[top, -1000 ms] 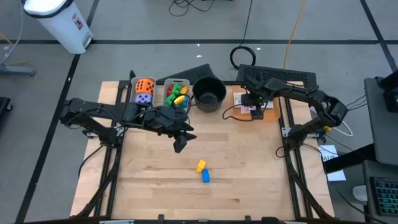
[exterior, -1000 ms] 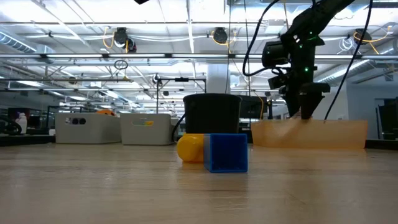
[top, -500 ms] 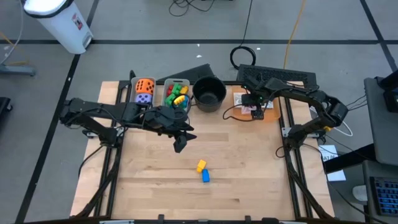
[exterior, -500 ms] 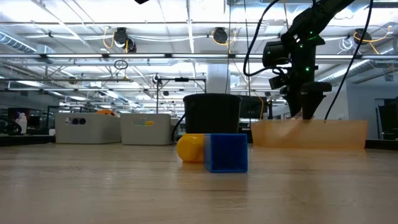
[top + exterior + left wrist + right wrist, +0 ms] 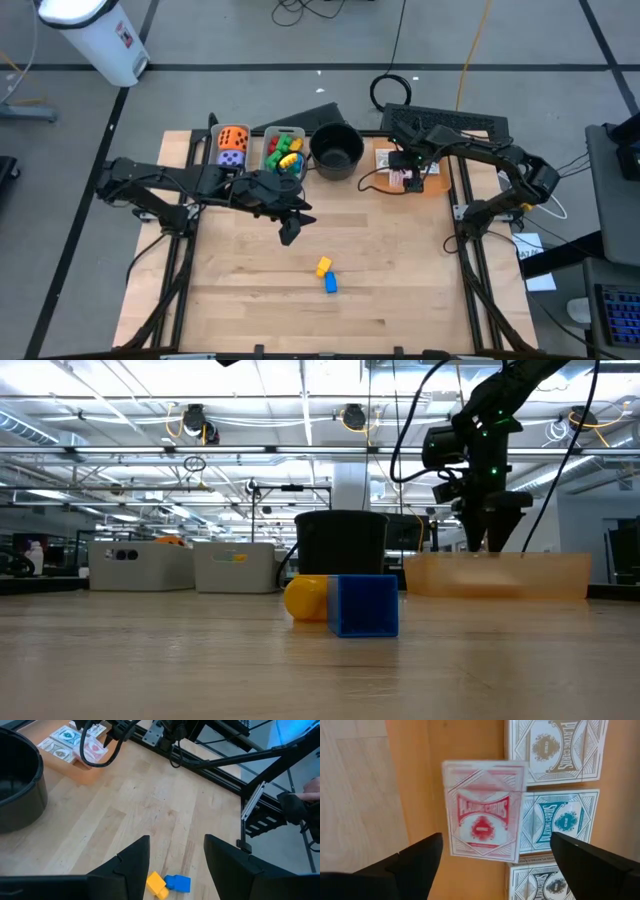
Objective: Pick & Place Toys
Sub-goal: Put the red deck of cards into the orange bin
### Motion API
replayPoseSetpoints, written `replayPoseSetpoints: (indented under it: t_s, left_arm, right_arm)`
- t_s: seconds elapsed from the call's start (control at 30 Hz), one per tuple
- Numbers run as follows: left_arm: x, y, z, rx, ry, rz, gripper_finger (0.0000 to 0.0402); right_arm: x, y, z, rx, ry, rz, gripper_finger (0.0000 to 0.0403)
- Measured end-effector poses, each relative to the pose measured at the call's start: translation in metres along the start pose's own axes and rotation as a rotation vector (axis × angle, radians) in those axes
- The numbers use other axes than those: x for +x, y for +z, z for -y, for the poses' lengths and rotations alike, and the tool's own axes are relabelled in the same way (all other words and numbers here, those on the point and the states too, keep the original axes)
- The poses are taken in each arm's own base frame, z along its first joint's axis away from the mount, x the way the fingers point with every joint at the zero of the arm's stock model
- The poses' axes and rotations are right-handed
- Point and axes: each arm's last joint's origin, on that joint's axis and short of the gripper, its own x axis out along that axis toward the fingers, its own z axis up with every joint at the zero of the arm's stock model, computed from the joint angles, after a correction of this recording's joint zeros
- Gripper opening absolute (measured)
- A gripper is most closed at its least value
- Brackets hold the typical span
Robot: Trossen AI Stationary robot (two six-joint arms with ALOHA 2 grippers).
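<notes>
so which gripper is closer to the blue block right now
Left. The left gripper hovers just behind the blue block near mid-table; the right gripper is over the card tray at the far right corner.

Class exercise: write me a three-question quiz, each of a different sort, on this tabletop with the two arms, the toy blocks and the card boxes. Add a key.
1. True or false: the right tool grips the red card box.
2. What lies beside the blue block? A) purple die B) yellow block C) black pot
3. Which tool is above bare wood near those blocks?

Key: 1 false, it is open above the box; 2 B; 3 the left tool.
</notes>
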Motion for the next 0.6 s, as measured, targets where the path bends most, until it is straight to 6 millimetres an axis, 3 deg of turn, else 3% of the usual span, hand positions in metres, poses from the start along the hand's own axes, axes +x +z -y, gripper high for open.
replayPoseSetpoints:
  t_s: [0.23, 0.43, 0.6]
  left_arm:
    - [0.000, 0.000, 0.000, 0.000, 0.000, 0.000, 0.0191]
    - [0.000, 0.000, 0.000, 0.000, 0.000, 0.000, 0.0191]
    - [0.000, 0.000, 0.000, -0.007, 0.000, 0.000, 0.0191]
  right_arm:
    - [0.000, -0.001, 0.001, -0.001, -0.030, -0.027, 0.0366]
    - [-0.001, 0.002, 0.009, 0.031, -0.203, -0.054, 0.0363]
    - [-0.001, 0.007, 0.013, 0.082, -0.249, -0.003, 0.0333]
